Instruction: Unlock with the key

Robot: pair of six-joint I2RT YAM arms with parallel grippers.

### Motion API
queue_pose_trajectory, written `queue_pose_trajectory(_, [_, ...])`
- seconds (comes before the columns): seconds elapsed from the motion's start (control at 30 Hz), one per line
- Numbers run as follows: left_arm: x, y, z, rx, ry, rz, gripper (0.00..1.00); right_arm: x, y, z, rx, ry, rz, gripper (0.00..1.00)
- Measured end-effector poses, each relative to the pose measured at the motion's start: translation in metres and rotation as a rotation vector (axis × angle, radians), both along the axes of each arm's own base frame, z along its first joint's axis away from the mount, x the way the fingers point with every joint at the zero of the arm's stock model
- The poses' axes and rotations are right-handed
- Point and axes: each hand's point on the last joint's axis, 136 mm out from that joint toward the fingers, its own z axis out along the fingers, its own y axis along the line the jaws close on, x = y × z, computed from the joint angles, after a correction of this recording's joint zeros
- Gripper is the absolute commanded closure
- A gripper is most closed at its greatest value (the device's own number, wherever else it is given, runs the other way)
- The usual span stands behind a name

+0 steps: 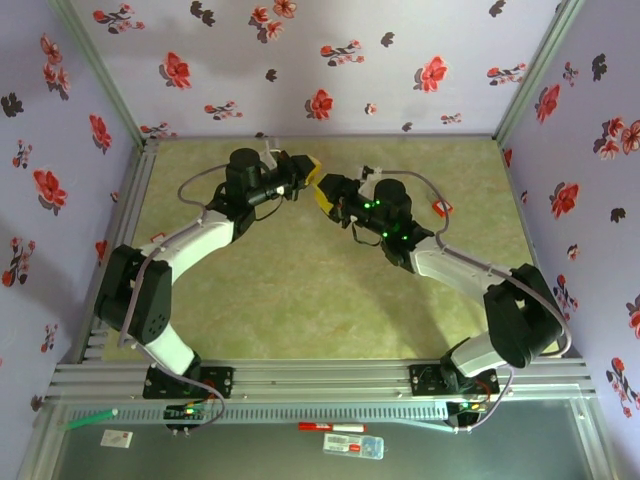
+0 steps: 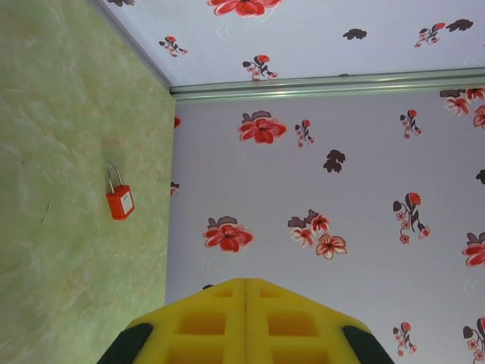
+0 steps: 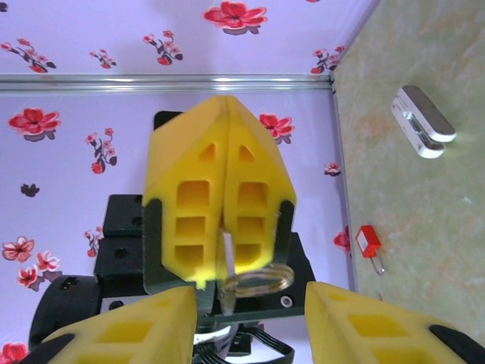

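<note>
The two grippers meet in the air over the back of the table. My left gripper point(image 1: 312, 177) point(image 2: 246, 283) point(image 3: 227, 114) is shut on the key point(image 3: 226, 256). The silver blade and its round ring point(image 3: 259, 279) stick out of the seam between the yellow fingers. My right gripper point(image 1: 326, 193) point(image 3: 250, 294) is open, one finger on each side of the ring and apart from it. The red padlock point(image 1: 441, 207) point(image 2: 119, 202) point(image 3: 368, 242) lies on the table near the right arm, away from both grippers.
A small white clip-like object point(image 3: 423, 121) lies on the green table point(image 1: 300, 300) by the wall. Flowered walls close in three sides. A pen point(image 1: 332, 428) and a packet point(image 1: 352, 446) lie on the metal shelf in front of the arm bases.
</note>
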Motion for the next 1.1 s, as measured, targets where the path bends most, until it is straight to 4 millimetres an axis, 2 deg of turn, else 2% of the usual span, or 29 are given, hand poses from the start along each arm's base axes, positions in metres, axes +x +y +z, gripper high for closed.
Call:
queue_pose_trajectory(0.3, [-0.002,-0.001,-0.003,0.013,-0.001,-0.015,1.00,0.010,0.004,-0.005,0.030,-0.002,-0.016,0.75])
queue_pose_trajectory(0.63, [-0.003,-0.001,-0.007,0.031,-0.001,-0.019,1.00,0.011,0.006,-0.002,0.047,-0.004,-0.017,0.99])
queue_pose_trajectory(0.8, [-0.003,0.000,-0.009,0.037,-0.004,-0.019,1.00,0.011,0.006,-0.004,0.043,0.001,-0.016,1.00])
queue_pose_trajectory(0.97, [-0.003,0.003,-0.012,0.050,-0.011,-0.018,0.44,0.011,0.007,-0.002,0.042,0.000,-0.012,1.00])
queue_pose_trajectory(1.03, [-0.002,0.011,-0.014,0.062,-0.004,-0.005,0.31,0.011,0.007,-0.002,0.034,-0.003,-0.012,1.00])
queue_pose_trajectory(1.1, [0.003,0.027,-0.012,0.084,-0.002,0.028,0.20,0.011,0.007,-0.005,0.012,0.000,-0.011,1.00])
